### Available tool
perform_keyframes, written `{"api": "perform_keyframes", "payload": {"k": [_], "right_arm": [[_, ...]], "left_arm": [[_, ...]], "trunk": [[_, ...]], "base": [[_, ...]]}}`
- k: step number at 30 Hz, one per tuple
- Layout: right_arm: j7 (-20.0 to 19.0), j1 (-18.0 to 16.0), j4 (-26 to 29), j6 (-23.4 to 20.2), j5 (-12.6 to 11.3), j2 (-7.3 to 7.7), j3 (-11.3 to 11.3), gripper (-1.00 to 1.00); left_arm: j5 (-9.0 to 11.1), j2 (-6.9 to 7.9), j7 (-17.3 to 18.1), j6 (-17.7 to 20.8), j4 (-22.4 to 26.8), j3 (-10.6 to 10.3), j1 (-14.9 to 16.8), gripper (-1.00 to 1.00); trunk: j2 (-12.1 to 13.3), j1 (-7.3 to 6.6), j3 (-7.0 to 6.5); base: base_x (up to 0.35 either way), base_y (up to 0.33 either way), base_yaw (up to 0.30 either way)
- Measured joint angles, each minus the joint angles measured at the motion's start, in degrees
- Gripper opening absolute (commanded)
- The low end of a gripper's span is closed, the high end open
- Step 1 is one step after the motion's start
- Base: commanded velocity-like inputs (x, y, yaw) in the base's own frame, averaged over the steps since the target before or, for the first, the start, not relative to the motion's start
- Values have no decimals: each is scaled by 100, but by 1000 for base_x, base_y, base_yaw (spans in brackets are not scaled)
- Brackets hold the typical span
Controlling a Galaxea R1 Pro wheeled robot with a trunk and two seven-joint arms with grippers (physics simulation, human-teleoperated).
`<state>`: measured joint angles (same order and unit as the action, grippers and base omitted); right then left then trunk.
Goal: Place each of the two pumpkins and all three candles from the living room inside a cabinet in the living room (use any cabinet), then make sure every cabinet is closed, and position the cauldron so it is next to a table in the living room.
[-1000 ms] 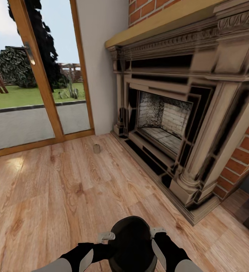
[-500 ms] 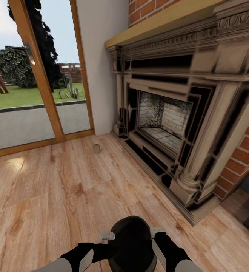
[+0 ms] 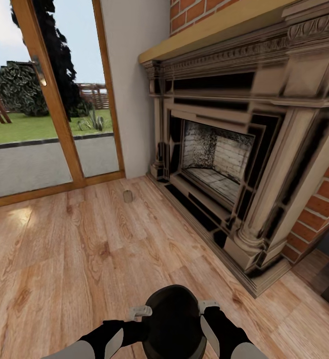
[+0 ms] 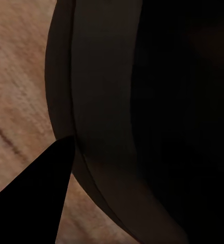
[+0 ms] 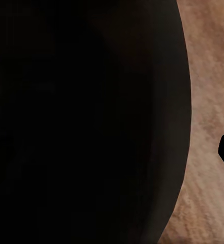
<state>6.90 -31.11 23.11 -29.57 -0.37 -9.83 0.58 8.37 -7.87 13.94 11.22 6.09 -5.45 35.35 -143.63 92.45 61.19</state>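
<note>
The matte black cauldron (image 3: 174, 320) sits at the bottom centre of the head view, held between my two arms above the wooden floor. My left gripper (image 3: 140, 313) is at its left rim and my right gripper (image 3: 208, 304) at its right rim, the left one shut on the pot's wall, the right one open. The cauldron's dark side (image 4: 142, 101) is very close in the left wrist view, with one black fingertip (image 4: 30, 203) against it. The right wrist view has the cauldron (image 5: 81, 122) just as close. One beige candle (image 3: 128, 196) stands on the floor ahead, near the wall corner.
A large stone fireplace (image 3: 219, 164) with a brick surround runs along the right, its base jutting onto the floor. A wood-framed glass door (image 3: 50, 99) to the garden is at the far left. Wooden floor (image 3: 75, 259) lies open between me and the candle.
</note>
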Motion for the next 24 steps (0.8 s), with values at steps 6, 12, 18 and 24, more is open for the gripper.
{"api": "perform_keyframes", "payload": {"k": [6,12,18,24], "right_arm": [[3,0,0,0,-1,0,1,100],[27,0,0,-10,59,24,-3,-100],[2,-2,-1,5,-47,20,-5,-100],[-5,-1,-3,6,-74,19,-7,-100]], "left_arm": [[3,1,0,0,1,0,0,-100],[-7,-6,-13,-1,0,3,0,-100],[14,-5,-10,0,1,-16,-1,-100],[-3,-7,-9,-2,0,-10,0,-100]], "trunk": [[0,0,0],[0,0,0],[0,0,0],[0,0,0]], "base": [[0,0,0],[0,0,0],[0,0,0],[0,0,0]]}}
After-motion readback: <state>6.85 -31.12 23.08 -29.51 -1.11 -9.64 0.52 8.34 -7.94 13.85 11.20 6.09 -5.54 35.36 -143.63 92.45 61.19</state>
